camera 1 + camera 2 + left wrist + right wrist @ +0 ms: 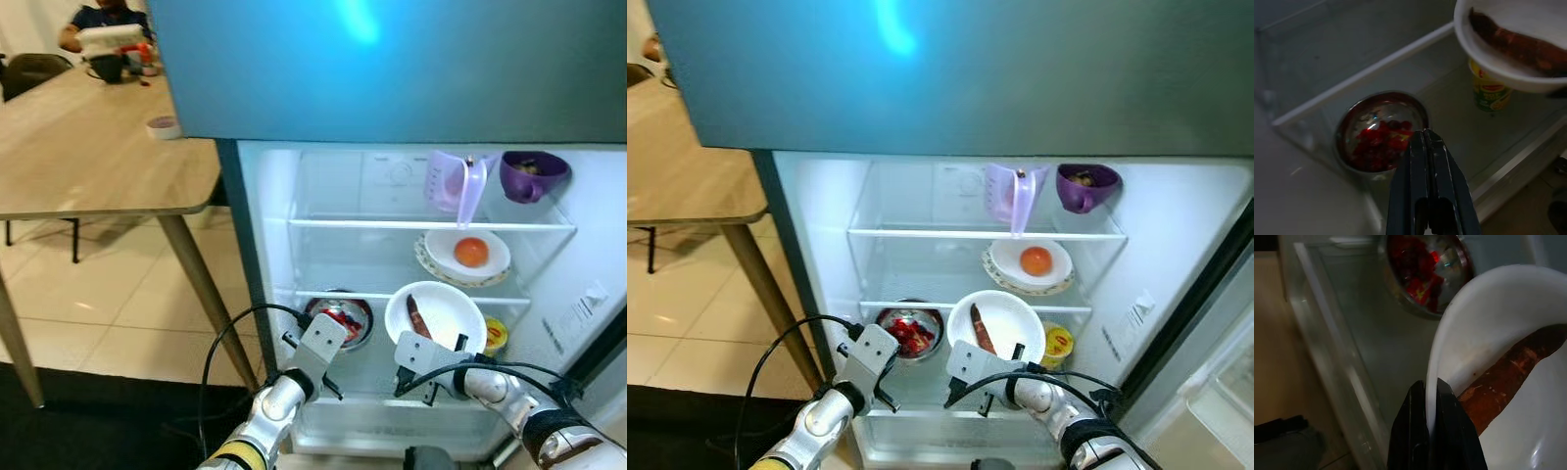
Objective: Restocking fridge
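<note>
Your right tool (431,384) pinches the near rim of the white bowl (436,315), one finger inside and one outside, holding it tilted above the fridge's lower shelf (377,377). Expect the bowl to be rigid, smooth and breakable; an edge pinch lets it pivot (the brown sausage-like piece (1508,369) inside could slide). Right forearm reaches in low from the right. Left tool (1427,186), fingers pressed together and empty, hovers before the steel bowl of red food (338,318).

White bowl (437,311) w/ brown sausage (418,317) tilting at fridge's lower shelf, rim sitting pinched btwn right gripper (1432,396) fingers.
</note>
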### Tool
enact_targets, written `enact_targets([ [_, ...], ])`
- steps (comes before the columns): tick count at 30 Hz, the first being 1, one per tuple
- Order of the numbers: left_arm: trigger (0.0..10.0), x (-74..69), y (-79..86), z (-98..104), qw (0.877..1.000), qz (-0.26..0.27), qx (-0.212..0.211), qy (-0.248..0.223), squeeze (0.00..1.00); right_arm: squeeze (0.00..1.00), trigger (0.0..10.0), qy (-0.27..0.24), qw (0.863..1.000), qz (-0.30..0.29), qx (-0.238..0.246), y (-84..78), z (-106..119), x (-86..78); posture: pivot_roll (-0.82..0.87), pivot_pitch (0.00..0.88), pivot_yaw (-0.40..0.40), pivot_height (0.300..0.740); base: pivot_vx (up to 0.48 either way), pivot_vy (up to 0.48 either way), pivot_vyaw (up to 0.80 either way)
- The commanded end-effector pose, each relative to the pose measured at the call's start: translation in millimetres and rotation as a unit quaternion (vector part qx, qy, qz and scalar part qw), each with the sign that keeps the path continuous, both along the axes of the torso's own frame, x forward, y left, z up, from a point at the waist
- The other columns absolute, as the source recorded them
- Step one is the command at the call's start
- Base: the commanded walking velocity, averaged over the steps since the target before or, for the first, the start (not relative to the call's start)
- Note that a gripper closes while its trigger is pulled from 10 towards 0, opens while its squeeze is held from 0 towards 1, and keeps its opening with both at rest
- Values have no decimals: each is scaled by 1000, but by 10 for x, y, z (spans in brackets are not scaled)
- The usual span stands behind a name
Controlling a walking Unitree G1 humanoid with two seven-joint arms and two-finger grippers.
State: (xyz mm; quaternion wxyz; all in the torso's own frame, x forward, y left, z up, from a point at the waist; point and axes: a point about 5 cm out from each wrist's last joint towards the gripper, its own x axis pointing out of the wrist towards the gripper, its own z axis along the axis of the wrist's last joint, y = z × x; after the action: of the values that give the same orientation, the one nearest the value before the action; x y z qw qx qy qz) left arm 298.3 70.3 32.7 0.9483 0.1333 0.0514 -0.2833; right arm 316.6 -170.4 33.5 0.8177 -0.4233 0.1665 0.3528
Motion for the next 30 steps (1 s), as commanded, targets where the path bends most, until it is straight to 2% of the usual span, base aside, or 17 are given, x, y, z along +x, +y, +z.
enact_targets([
  [1,10000,-11,-49,6,1000,-4,-5,-3,0,0,10000,1,1000,2,2,29,5,6,-79,0,3,536,0,0,0],
  [4,10000,-9,-53,15,1000,-2,-10,-4,0,0,10000,1,1000,10,7,29,28,12,-79,0,4,516,0,0,0],
  [9,10000,6,-73,52,1000,-2,-15,-16,0,0,10000,-12,1000,19,22,-21,148,72,-79,0,4,516,0,0,0],
  [20,10000,66,-139,295,993,19,-82,-82,0,0,10000,-12,998,64,20,-184,430,173,-78,0,6,516,0,0,0],
  [22,10000,72,-147,322,992,23,-86,-90,0,0,10000,-1,996,89,5,-230,476,165,-78,0,6,516,0,0,0],
  [26,10000,71,-150,332,991,26,-86,-96,0,0,10000,16,993,114,5,-265,528,151,-78,0,6,516,0,0,0],
  [27,10000,67,-143,337,991,30,-88,-101,0,0,10000,30,990,136,4,-305,603,147,-84,0,3,516,0,0,0],
  [30,10000,65,-141,338,990,31,-88,-103,0,0,10000,33,989,143,2,-319,628,146,-84,0,3,516,0,0,0],
])
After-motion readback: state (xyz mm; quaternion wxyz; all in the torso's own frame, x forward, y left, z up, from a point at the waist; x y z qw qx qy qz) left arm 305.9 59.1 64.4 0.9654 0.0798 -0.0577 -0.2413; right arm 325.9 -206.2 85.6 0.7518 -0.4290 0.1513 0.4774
